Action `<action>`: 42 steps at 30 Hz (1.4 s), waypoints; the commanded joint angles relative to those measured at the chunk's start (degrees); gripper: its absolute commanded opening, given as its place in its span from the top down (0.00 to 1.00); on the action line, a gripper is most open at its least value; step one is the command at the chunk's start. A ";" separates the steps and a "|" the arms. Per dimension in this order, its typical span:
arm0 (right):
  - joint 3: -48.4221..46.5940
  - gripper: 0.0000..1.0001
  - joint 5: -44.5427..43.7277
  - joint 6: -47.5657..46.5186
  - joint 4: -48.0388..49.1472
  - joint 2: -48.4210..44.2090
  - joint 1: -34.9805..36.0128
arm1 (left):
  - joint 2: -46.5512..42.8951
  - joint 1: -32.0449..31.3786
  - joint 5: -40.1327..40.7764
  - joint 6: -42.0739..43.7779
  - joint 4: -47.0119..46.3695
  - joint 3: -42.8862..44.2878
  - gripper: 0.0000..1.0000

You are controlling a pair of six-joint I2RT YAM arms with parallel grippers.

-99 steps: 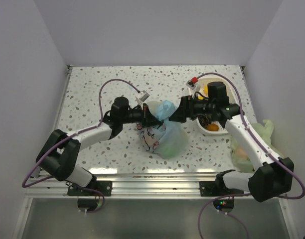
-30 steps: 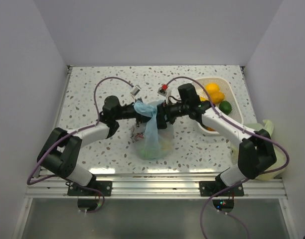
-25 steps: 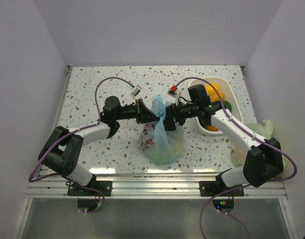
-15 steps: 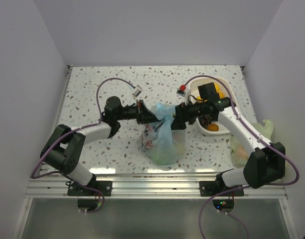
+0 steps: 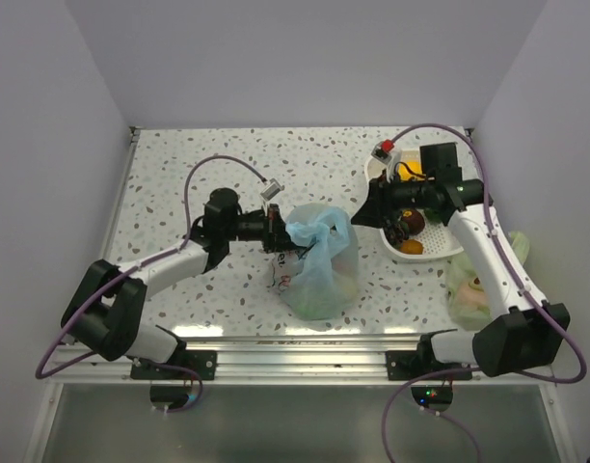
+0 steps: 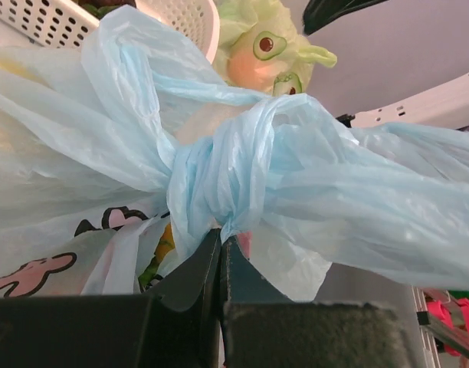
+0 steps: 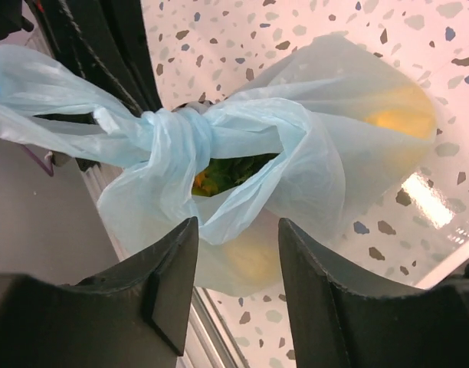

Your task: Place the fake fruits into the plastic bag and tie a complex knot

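Note:
The light-blue plastic bag (image 5: 322, 270) stands in the middle of the table. Its handle strips are tied into a bunched knot (image 5: 303, 232), also seen as the knot (image 6: 219, 180) and the knot (image 7: 181, 129). My left gripper (image 5: 276, 235) is shut on the bag's strip just under the knot, as the left gripper (image 6: 221, 239) shows. My right gripper (image 5: 362, 214) is open and apart from the bag, to its right; nothing lies between the right gripper (image 7: 238, 226) fingers. Fake fruits (image 7: 228, 172), green and orange, show through a gap in the bag (image 7: 334, 146).
A white basket (image 5: 447, 253) at the right holds an orange fruit (image 5: 410, 247), a dark one (image 5: 412, 223) and a yellow one (image 5: 412, 175). A pale green bag (image 5: 480, 287) lies by the right wall. The right arm's wrist hangs over the basket.
My right gripper has partly closed and drawn back to the right, toward the basket. The bag's top has slackened. My left gripper keeps its hold.

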State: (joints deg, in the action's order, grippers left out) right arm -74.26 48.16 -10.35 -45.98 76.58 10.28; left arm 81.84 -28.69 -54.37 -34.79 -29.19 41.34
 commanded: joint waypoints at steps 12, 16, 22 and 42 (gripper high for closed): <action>0.25 0.90 -2.11 -1.16 4.66 4.10 9.66 | 2.26 -2.95 7.52 7.80 8.98 4.45 1.00; 0.70 0.89 -1.66 -1.60 4.67 6.56 10.90 | 2.97 -3.48 7.17 6.58 7.84 4.19 1.00; 2.98 0.81 0.00 -3.45 3.53 8.94 11.51 | 4.73 -4.71 4.71 -0.36 -1.11 2.35 1.00; 6.14 0.40 14.59 -2.14 5.53 11.23 11.86 | 12.55 -6.29 5.94 -19.80 -25.39 6.63 1.00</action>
State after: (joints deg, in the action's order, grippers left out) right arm -68.66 58.35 -14.41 -42.72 87.68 21.52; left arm 94.02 -34.70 -49.10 -53.45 -48.56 43.68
